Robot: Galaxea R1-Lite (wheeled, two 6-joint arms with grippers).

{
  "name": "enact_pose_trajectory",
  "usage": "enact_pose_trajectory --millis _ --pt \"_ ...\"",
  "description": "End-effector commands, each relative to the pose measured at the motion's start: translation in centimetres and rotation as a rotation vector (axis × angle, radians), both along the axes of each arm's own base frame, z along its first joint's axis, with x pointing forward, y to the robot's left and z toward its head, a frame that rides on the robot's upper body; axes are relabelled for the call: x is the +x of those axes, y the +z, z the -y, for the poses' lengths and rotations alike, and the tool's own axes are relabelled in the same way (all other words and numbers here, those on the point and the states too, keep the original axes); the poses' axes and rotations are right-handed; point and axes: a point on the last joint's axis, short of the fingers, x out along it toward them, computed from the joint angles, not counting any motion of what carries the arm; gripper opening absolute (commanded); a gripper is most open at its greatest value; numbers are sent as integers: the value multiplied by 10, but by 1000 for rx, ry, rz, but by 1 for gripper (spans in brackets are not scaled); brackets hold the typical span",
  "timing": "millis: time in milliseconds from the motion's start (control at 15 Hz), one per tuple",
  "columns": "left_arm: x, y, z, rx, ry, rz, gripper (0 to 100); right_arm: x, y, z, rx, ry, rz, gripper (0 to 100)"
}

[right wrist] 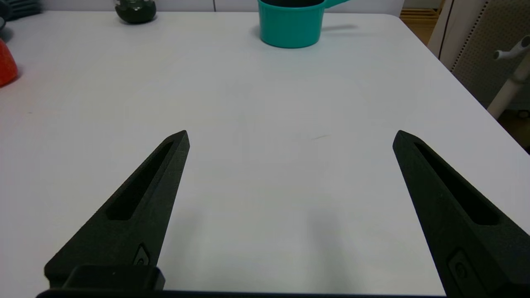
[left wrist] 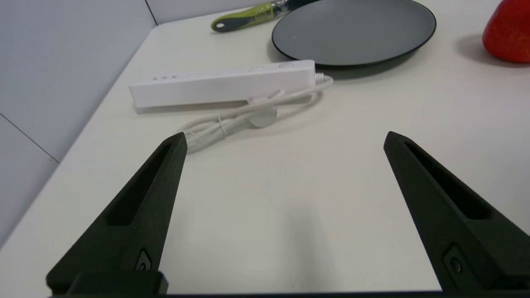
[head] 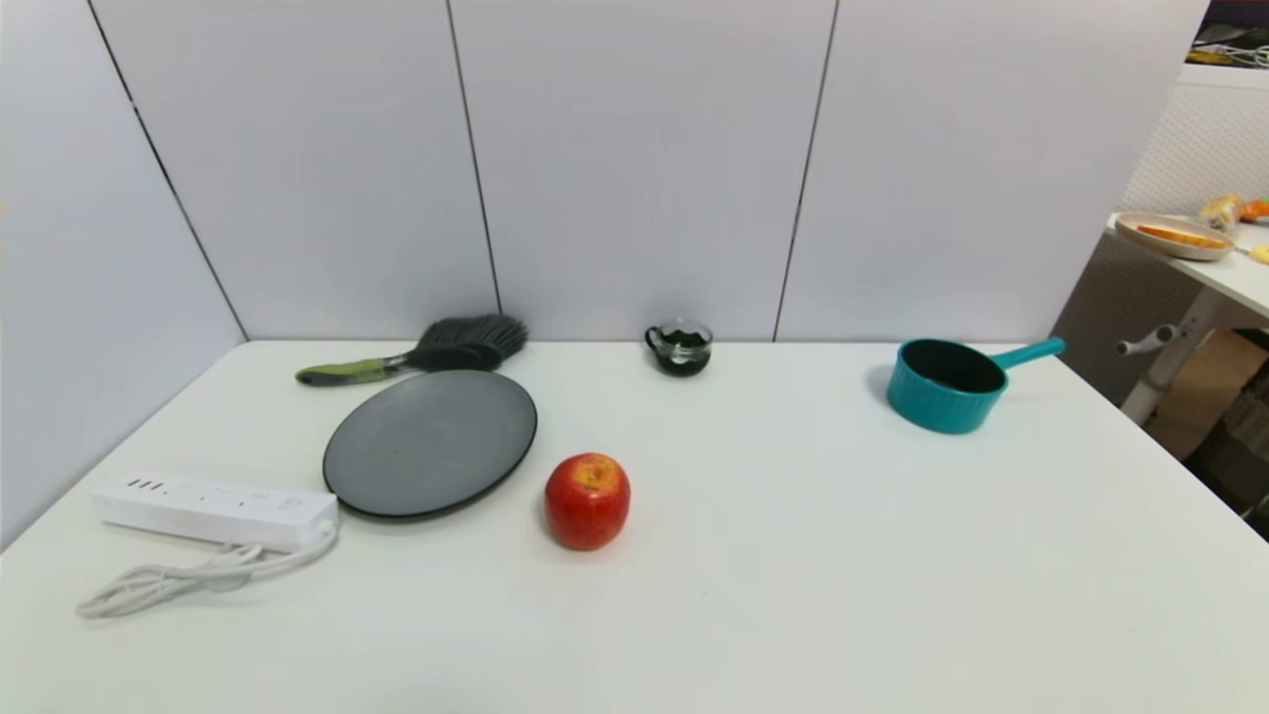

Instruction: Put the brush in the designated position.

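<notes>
The brush (head: 426, 355) lies at the back left of the table, just behind the dark grey plate (head: 429, 442); its dark bristles point right and its lime-green handle (left wrist: 244, 18) points left. In the left wrist view only the handle shows. My left gripper (left wrist: 285, 138) hangs open over bare tabletop near the front left, well short of the brush, with nothing between its fingers. My right gripper (right wrist: 291, 136) is open too, over bare table on the right side. Neither arm shows in the head view. The designated position has no mark on the white table.
A white power strip (head: 213, 510) with a coiled cable (left wrist: 248, 116) lies front left of the plate. A red apple (head: 587, 500) stands right of the plate. A small dark glass cup (head: 680, 347) and a teal saucepan (head: 949, 382) sit along the back.
</notes>
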Motion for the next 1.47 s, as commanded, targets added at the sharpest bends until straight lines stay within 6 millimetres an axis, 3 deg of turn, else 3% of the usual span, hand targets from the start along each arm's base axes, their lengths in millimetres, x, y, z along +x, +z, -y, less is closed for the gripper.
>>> enact_pose_trajectory --millis 67,1467 --pt "-14 -21 0 -108 -22 21 100 0 0 0 0 1 -3 100" --pt "-14 -21 0 -117 -18 22 100 0 0 0 15 -10 -3 100"
